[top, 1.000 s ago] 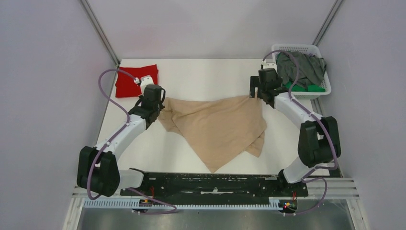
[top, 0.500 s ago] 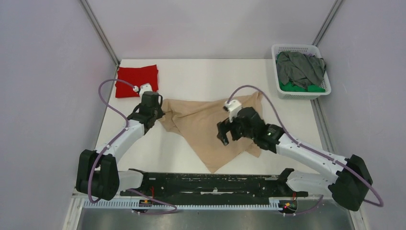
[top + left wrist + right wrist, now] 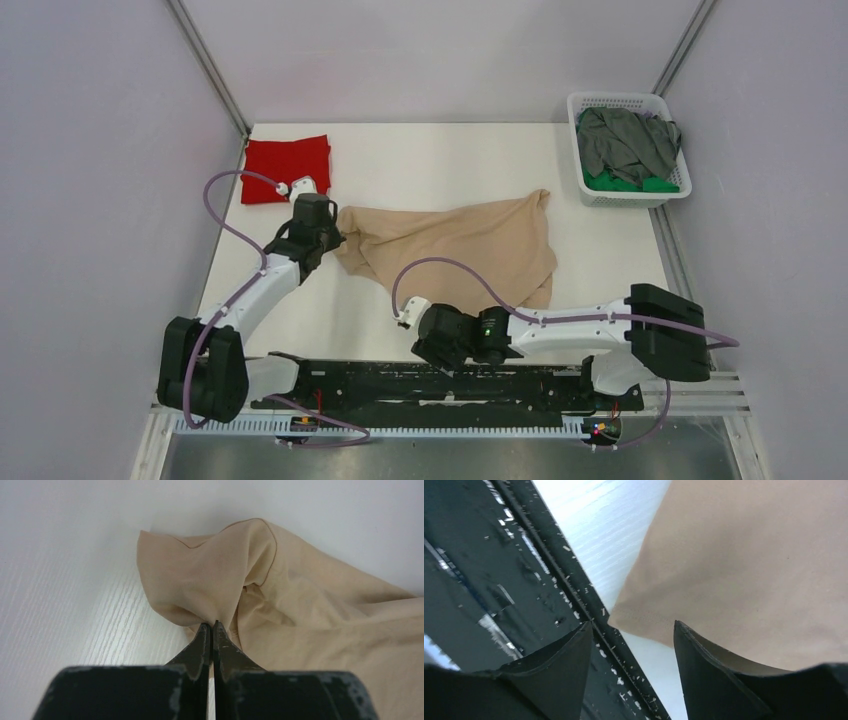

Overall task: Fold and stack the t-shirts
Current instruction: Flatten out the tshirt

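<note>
The beige t-shirt (image 3: 470, 245) lies spread and crumpled across the middle of the table. My left gripper (image 3: 333, 238) is shut on its left corner, where the cloth bunches at the fingertips in the left wrist view (image 3: 212, 626). My right gripper (image 3: 438, 348) hangs open at the near edge, over the shirt's near corner (image 3: 749, 555). Its jaws (image 3: 631, 625) stand wide apart and hold nothing. The red t-shirt (image 3: 286, 167) lies folded at the far left. The dark grey t-shirt (image 3: 625, 138) and the green one (image 3: 632, 183) lie in the basket.
A white basket (image 3: 625, 98) stands at the far right corner. The black base rail (image 3: 420, 380) runs along the near edge, right under my right gripper, and shows in the right wrist view (image 3: 499, 580). Grey walls close in both sides.
My right gripper left the beige shirt's far right corner and swung down to the near edge, still open over the near corner. The left gripper has barely moved.
</note>
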Robot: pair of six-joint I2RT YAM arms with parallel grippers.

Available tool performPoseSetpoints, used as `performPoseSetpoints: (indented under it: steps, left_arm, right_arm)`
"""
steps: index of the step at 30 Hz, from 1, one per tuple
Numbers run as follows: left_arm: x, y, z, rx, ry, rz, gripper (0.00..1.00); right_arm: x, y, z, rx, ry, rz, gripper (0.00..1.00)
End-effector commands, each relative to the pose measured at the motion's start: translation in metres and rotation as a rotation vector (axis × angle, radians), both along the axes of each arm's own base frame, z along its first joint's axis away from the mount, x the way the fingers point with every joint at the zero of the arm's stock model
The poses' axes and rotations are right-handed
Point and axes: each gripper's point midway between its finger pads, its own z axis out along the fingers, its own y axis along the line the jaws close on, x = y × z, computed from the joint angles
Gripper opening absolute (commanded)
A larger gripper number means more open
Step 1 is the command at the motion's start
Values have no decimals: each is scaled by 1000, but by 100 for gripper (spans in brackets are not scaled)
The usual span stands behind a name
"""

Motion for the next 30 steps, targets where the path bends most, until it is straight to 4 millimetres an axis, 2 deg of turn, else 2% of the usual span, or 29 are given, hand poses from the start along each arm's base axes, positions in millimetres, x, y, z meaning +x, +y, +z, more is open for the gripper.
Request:
performPoseSetpoints:
  steps: [1,8,12,16,21,24,28,30]
  left_arm:
    - [4,-4,14,-56,-60,14,2]
    - [2,-2,17,-54,-71,19,2]
    - [2,-1,15,-54,-66,24,2]
    - [2,0,14,-51,-65,28,2]
    - [2,0,15,-44,-68,16,2]
    - [1,2,17,-29,-69,20,2]
    - [0,8,21,-7,-76,42,2]
    - [0,11,24,3,-79,52,2]
  right_arm:
    - [19,11,2,-10,-82,-69,61]
    - [21,3,-16,-58,-87,-98,53]
    - [16,4,-25,-69,-54,-99,50]
    - [9,5,-33,-65,-12,-93,36]
    - [4,1,-45,-40,86,-97,33]
    - [6,-3,-53,-30,125,-117,31]
    - [18,-13,-60,-54,112,-178,16]
    - [33,-20,-55,-69,58,-231,8]
